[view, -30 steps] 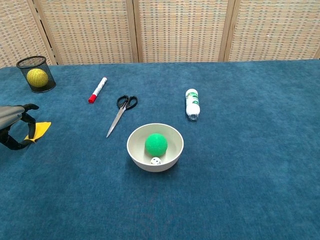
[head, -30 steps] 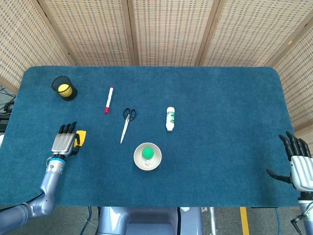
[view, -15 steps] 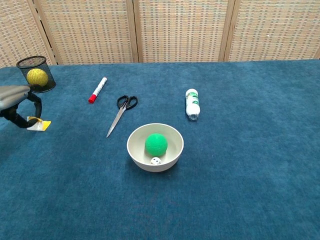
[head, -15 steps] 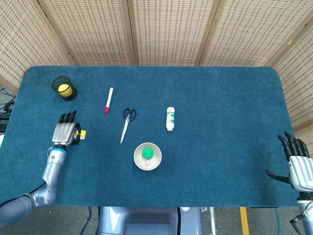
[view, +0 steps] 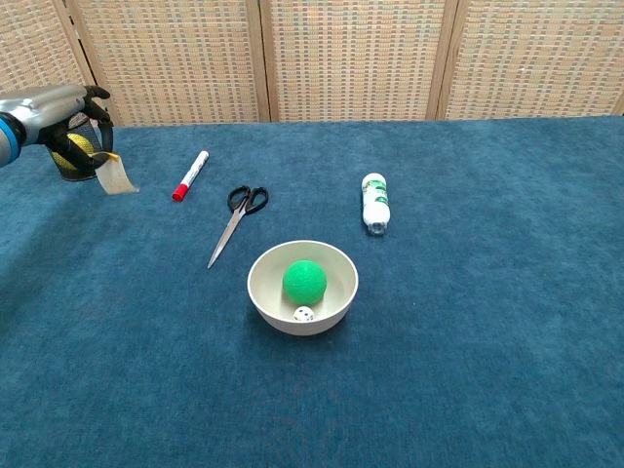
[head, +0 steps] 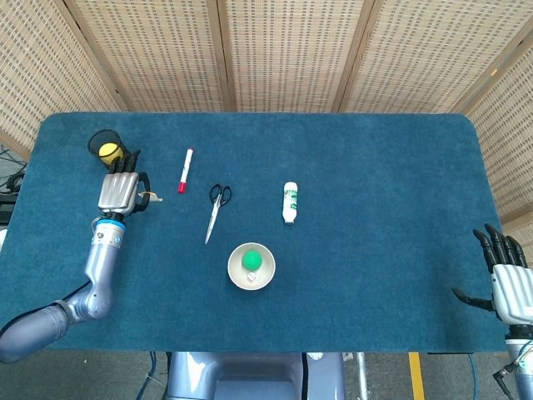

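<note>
— Since 1 second ago, what has been moved?
— Left hand (head: 120,191) and its pinched yellow note (view: 116,175) have been raised beside the mesh cup (head: 103,142).
— And the right hand (head: 510,282)?
— It is seen empty, fingers spread, at the table (head: 383,167) edge.

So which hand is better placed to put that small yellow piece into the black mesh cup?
Left. The left hand already holds the yellow piece lifted right beside the mesh cup. The right hand sits open at the table's far right edge.
</note>
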Controlling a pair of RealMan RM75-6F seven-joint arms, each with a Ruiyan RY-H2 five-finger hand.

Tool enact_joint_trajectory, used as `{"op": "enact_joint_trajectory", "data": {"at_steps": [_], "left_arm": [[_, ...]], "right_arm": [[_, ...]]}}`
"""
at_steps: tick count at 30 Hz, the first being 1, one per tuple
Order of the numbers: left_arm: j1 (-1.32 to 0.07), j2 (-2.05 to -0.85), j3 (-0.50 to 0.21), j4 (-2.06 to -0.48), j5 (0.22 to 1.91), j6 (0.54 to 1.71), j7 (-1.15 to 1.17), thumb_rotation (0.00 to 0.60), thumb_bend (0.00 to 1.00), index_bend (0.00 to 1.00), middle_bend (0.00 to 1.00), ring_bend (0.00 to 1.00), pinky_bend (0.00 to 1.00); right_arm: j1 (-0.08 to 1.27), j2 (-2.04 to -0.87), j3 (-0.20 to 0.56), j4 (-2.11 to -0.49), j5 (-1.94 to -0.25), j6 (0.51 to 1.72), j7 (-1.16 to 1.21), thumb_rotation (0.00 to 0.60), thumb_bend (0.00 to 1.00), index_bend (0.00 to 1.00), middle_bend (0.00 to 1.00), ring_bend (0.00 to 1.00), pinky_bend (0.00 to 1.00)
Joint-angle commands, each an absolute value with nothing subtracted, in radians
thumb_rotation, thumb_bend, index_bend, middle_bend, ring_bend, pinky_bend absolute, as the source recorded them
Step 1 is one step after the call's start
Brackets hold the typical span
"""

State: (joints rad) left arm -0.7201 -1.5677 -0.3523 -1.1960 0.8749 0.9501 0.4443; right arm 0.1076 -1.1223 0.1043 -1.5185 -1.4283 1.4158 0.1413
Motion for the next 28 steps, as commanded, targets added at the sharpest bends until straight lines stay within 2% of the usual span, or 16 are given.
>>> {"op": "enact_joint_trajectory", "data": {"at_steps": [1, 2, 5, 10, 16, 22, 28], "left_arm": [[-0.665, -1.466, -0.346, -1.331, 0.919, 1.028, 0.413, 0.6, 0.29, 0.13, 0.0, 0.0, 0.0], [-0.642, -1.431, -0.339, -1.37, 0.943, 1.052, 0.392, 0.6, 0.19, 0.02, 0.0, 0.0, 0.0], [-0.589, -1.356, -0.321, -1.442, 1.002, 1.104, 0.34, 0.6, 0.01, 0.0, 0.0, 0.0, 0.0], [-0.472, -1.223, -0.266, -1.549, 1.1, 1.206, 0.249, 0.6, 0.0, 0.0, 0.0, 0.0, 0.0], [-0.3, -1.103, -0.157, -1.656, 1.223, 1.349, 0.123, 0.6, 0.0, 0.0, 0.0, 0.0, 0.0], [-0.203, -1.054, -0.089, -1.679, 1.291, 1.41, 0.017, 0.6, 0.0, 0.0, 0.0, 0.0, 0.0], [-0.176, -1.044, -0.055, -1.674, 1.313, 1.4, 0.006, 0.6, 0.0, 0.0, 0.0, 0.0, 0.0]], "right_arm": [[0.106, -1.121, 0.104, -1.519, -1.431, 1.42, 0.144, 0.6, 0.0, 0.0, 0.0, 0.0, 0.0], [0.105, -1.12, 0.104, -1.52, -1.433, 1.423, 0.146, 0.6, 0.0, 0.0, 0.0, 0.0, 0.0], [0.103, -1.118, 0.103, -1.523, -1.438, 1.43, 0.147, 0.6, 0.0, 0.0, 0.0, 0.0, 0.0], [0.098, -1.115, 0.104, -1.529, -1.443, 1.444, 0.146, 0.6, 0.0, 0.0, 0.0, 0.0, 0.0], [0.09, -1.112, 0.104, -1.538, -1.452, 1.463, 0.14, 0.6, 0.0, 0.0, 0.0, 0.0, 0.0], [0.082, -1.109, 0.102, -1.546, -1.463, 1.484, 0.134, 0.6, 0.0, 0.0, 0.0, 0.0, 0.0], [0.074, -1.106, 0.103, -1.552, -1.47, 1.503, 0.132, 0.6, 0.0, 0.0, 0.0, 0.0, 0.0]]}}
